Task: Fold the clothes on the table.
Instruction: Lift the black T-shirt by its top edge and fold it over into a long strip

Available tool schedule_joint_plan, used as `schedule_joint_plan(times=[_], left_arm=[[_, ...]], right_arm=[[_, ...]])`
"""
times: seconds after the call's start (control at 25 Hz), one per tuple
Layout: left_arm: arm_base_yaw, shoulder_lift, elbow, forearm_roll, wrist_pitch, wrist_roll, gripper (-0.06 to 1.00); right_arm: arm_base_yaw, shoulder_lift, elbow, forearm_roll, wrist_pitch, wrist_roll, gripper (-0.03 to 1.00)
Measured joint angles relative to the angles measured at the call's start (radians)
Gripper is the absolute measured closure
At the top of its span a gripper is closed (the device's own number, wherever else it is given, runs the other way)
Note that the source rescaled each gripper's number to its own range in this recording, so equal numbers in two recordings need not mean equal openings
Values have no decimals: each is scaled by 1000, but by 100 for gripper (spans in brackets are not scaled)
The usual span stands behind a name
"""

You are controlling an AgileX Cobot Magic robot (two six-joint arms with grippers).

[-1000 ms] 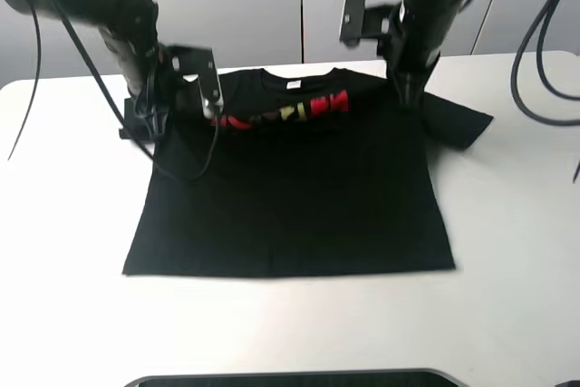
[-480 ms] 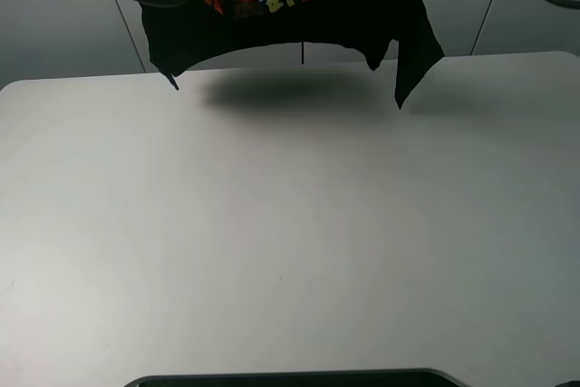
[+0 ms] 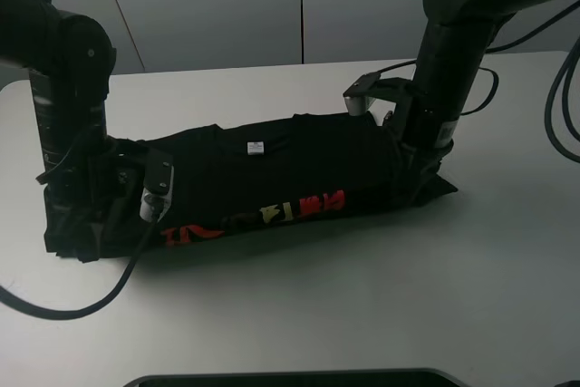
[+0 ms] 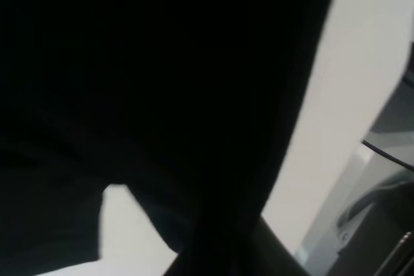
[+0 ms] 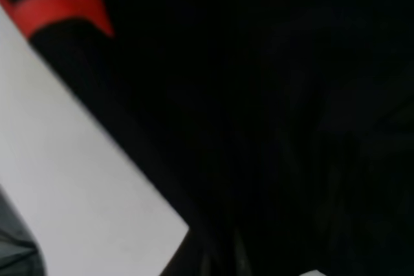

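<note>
The black T-shirt [image 3: 272, 169] lies on the white table [image 3: 272, 314], folded into a wide band. Its neck label faces up and its red and yellow characters [image 3: 272, 215] run along the near edge. My left gripper [image 3: 86, 228] is down at the shirt's left end and my right gripper [image 3: 412, 189] at its right end. Both are buried in the cloth. Black fabric fills the left wrist view [image 4: 162, 63] and the right wrist view [image 5: 259, 95] and bunches toward the fingers, so both look shut on it. A red print [image 5: 58, 1] shows at the fold.
A black cable [image 3: 63, 310] loops from the left arm onto the table. A dark object [image 3: 290, 378] lies along the front edge. Grey wall panels [image 3: 208, 6] stand behind. White tabletop surrounds the shirt on every side.
The shirt was flat, then both grippers lifted it high by the shoulders. Now it is back down nearer the front, folded over, with both arms lowered at its ends.
</note>
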Motion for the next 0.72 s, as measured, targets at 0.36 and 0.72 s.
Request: schedule_joint_plan(times=[0.36, 0.72], left_arm=[[-4, -4, -11, 28, -47, -36, 94], [-4, -4, -189, 358, -240, -246, 94]], right_arm=[[0, -41, 94, 38, -147, -25, 97], [0, -77, 2, -11, -480, -88, 97]])
